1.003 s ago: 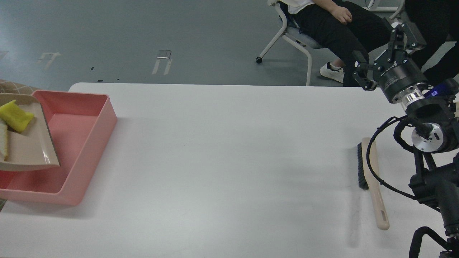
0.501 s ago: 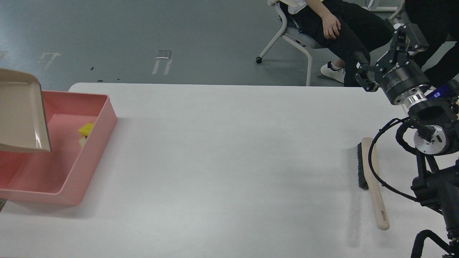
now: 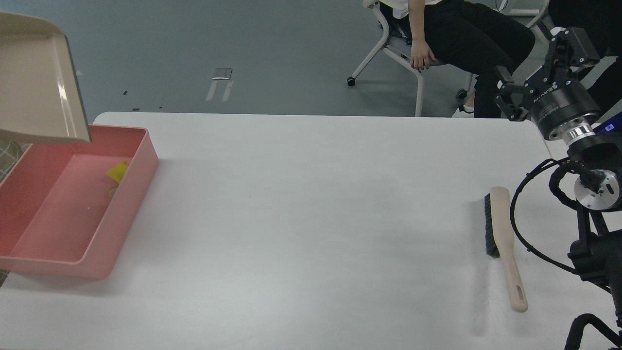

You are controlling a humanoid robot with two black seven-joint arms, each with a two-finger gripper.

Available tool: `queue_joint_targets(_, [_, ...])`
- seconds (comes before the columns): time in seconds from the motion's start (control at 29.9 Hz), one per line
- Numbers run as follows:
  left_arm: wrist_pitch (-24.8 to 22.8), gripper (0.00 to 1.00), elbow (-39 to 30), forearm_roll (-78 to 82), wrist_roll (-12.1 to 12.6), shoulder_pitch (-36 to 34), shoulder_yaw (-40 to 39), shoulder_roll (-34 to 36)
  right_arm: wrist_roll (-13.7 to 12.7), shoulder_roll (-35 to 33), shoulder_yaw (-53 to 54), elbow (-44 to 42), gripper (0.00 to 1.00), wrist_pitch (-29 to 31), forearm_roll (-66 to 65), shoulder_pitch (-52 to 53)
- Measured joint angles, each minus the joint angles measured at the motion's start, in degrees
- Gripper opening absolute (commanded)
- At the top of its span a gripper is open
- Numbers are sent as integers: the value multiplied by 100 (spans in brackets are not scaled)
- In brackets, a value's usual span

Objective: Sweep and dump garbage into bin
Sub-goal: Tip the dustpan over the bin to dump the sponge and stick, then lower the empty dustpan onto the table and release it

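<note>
bin (image 3: 29,257) sitting at the table's (image 3: 311,218) left edge, looking stiff and light, best taken by its rim. dustpan (image 3: 34,82) hanging tilted above the bin's far end, holder out of view. brush (image 3: 503,243) lying near the right edge. right gripper (image 3: 539,68) hovering raised over the far right corner, fingers spread, holding nothing. garbage (image 3: 117,173) resting inside the bin against its right wall, seeming soft and featherlight.

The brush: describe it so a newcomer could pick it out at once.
Start at the white table and go to its right side, far from the pink bin. The brush lies flat there, alone: a long beige handle with a slot at its near end and dark bristles along its left edge.
</note>
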Motion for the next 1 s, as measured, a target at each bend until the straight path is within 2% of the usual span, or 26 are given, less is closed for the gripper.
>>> queue_joint_targets(0.13, [-162,21,-585,-173,0,-174,4,-370,-5,-7,52,-84,100,-20,20,14])
queue_joint_targets(0.27, [-358,21,-1177,-211,28,-803,127,-1008,-6,-24,55,-221,100,-24,25,141])
queue_joint_targets(0.43, [-504,21,-1465,-172,746,-2211,988,-2151,-6,-14,72,-622,100,31,49,590])
queue_joint_targets(0.53, [-491,21,-1481,-59,931,-2778,1583,-2629,19,84,45,-772,100,68,116,843])
queue_joint_targets(0.64, [-482,21,-1484,88,967,-2949,1852,-2825,149,259,20,-933,100,75,162,1013])
queue_joint_targets(1.0, [-493,21,-1565,460,975,-3290,2879,-3030,976,609,-259,-1617,100,88,168,1461])
